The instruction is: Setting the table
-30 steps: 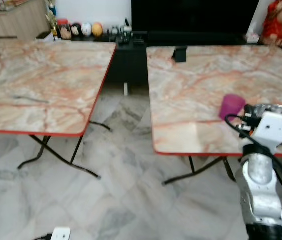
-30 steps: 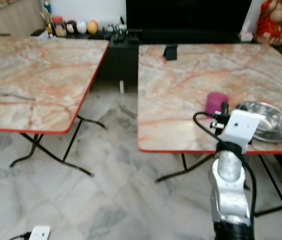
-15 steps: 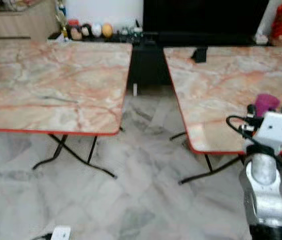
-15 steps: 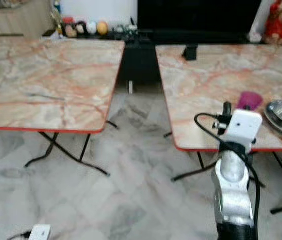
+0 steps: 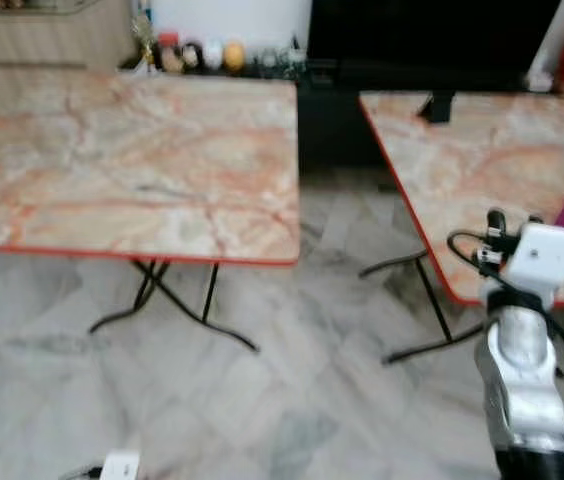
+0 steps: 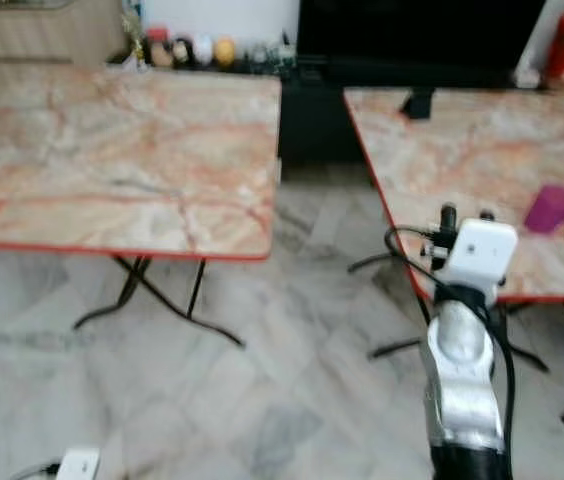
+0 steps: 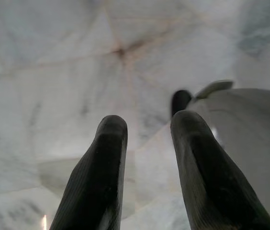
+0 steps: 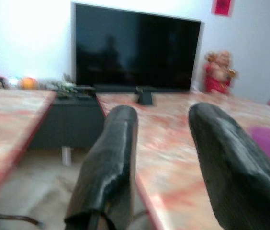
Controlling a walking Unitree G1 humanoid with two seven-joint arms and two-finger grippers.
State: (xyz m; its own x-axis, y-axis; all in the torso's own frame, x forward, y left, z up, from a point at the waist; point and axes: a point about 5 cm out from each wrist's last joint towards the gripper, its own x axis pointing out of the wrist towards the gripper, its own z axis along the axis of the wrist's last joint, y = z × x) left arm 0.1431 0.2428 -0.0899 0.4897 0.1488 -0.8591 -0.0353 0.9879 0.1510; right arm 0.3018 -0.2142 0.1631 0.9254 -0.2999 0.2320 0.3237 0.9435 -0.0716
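Right tool (image 8: 161, 158) is sitting raised w/ fingers apart, gripping nothing, near the front edge of the right counter (image 6: 462, 150). A purple cup (image 6: 552, 207) is standing on that counter near its middle, well apart from the tool. Left counter (image 5: 132, 160) is standing across the floor gap. Left tool (image 7: 147, 167) is hanging over the marble floor (image 7: 53, 72), fingers apart, empty.

Open floor gap (image 5: 332, 300) — tables (image 5: 162, 160) flanking
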